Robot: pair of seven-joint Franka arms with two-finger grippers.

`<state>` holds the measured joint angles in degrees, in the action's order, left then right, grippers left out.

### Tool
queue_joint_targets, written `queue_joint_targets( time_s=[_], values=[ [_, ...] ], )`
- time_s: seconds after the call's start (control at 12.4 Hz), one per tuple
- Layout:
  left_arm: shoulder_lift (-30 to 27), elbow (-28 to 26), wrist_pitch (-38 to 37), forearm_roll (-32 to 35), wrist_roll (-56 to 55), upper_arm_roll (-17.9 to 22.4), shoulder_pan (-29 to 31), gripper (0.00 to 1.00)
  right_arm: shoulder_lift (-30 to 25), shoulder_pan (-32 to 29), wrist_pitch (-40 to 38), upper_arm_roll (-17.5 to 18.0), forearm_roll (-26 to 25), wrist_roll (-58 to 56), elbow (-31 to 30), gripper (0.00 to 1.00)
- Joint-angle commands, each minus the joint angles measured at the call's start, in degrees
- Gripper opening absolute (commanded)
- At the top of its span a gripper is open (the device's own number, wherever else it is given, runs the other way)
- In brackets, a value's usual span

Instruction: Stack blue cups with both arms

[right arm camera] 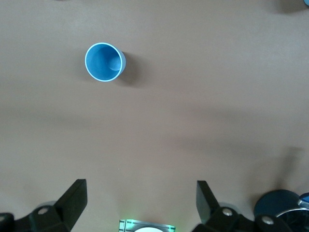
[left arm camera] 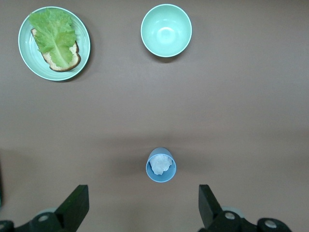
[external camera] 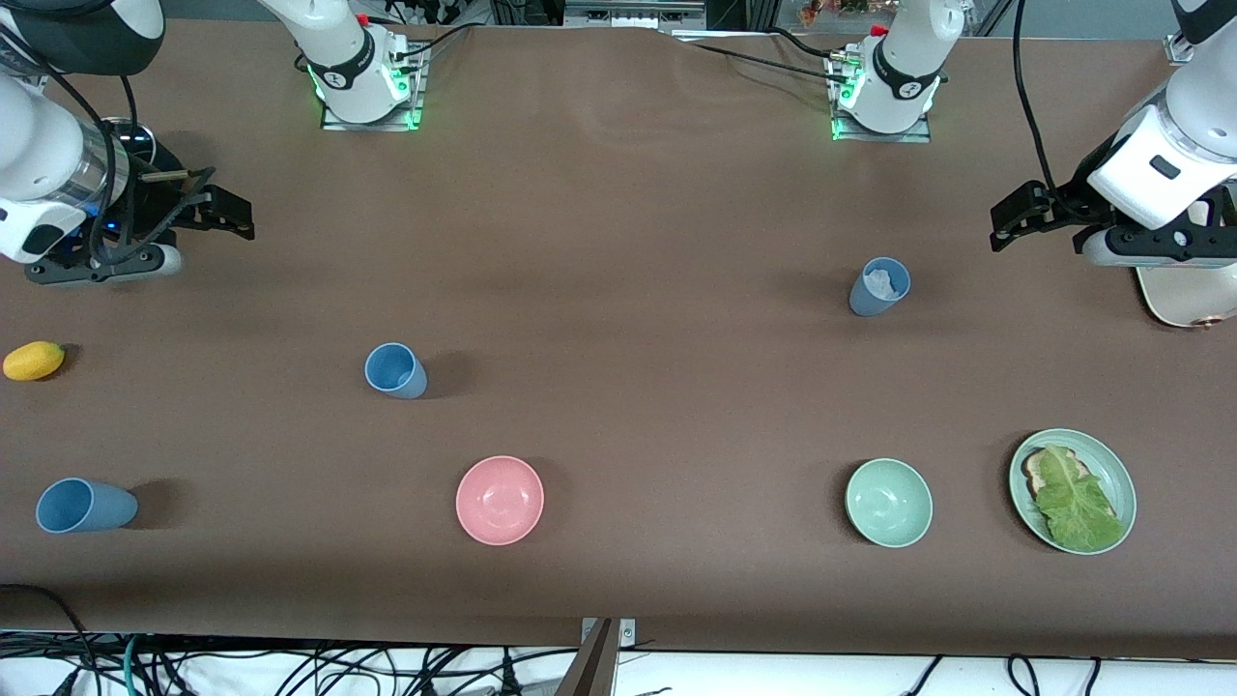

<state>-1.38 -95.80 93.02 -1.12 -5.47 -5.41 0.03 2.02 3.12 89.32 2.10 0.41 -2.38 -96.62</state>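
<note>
Three blue cups are on the brown table. One blue cup (external camera: 878,286) holds a crumpled white wad; it also shows in the left wrist view (left arm camera: 161,165). A second, empty blue cup (external camera: 395,370) stands upright toward the right arm's end and shows in the right wrist view (right arm camera: 104,62). A third blue cup (external camera: 85,506) is near the front edge at the right arm's end. My left gripper (external camera: 1013,220) (left arm camera: 142,193) is open and empty, held over the table short of the wad cup. My right gripper (external camera: 220,208) (right arm camera: 140,188) is open and empty, well away from the empty cup.
A pink bowl (external camera: 500,500) and a pale green bowl (external camera: 888,502) (left arm camera: 166,30) sit nearer the front camera. A green plate (external camera: 1121,474) (left arm camera: 29,63) holds bread and lettuce. A yellow fruit (external camera: 34,361) lies at the right arm's end. A cream dish (external camera: 1184,295) sits under the left arm.
</note>
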Motion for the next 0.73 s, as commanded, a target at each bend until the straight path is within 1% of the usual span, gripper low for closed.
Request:
queue_joint_targets(
  time_s=[0.0,0.65],
  values=[
    [-0.64,0.08,-0.82,-0.46,0.20,-0.30,0.50,1.00,0.44,-0.05,-1.51,0.01,0.64,0.09,1.18,1.00],
    [-0.55,0.08,-0.82,-0.46,0.20,-0.30,0.50,1.00,0.79,-0.05,-1.60,0.01,0.38,-0.61,1.88,1.00]
  ],
)
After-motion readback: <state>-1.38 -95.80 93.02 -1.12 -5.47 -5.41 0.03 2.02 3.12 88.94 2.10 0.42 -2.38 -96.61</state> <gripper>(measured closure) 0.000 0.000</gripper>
